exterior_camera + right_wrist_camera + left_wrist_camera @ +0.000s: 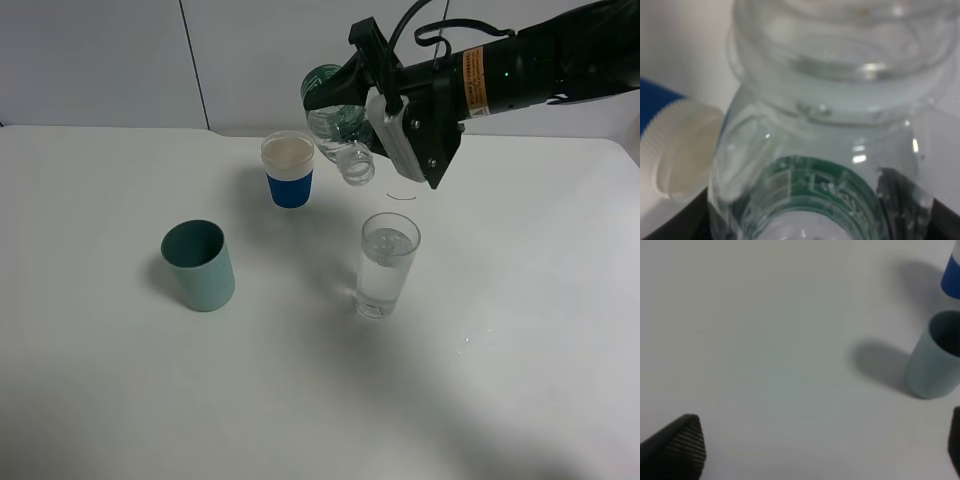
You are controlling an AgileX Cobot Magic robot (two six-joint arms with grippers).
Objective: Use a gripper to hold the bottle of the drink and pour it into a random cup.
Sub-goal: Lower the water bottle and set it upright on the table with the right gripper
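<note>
My right gripper (385, 115) is shut on the clear bottle (338, 125) with the dark green label and holds it tilted in the air, neck down toward the front. The bottle's open mouth hangs above and a little behind the tall clear glass (386, 266), which stands on the table with clear liquid in it. In the right wrist view the bottle (830, 150) fills the frame. My left gripper (825, 450) is open over bare table, with one black fingertip (677, 447) at the frame's lower corner.
A teal-green cup (199, 265) stands front left and also shows in the left wrist view (935, 362). A white cup with a blue band (288, 170) stands behind the glass, next to the bottle. The table (520, 380) is white.
</note>
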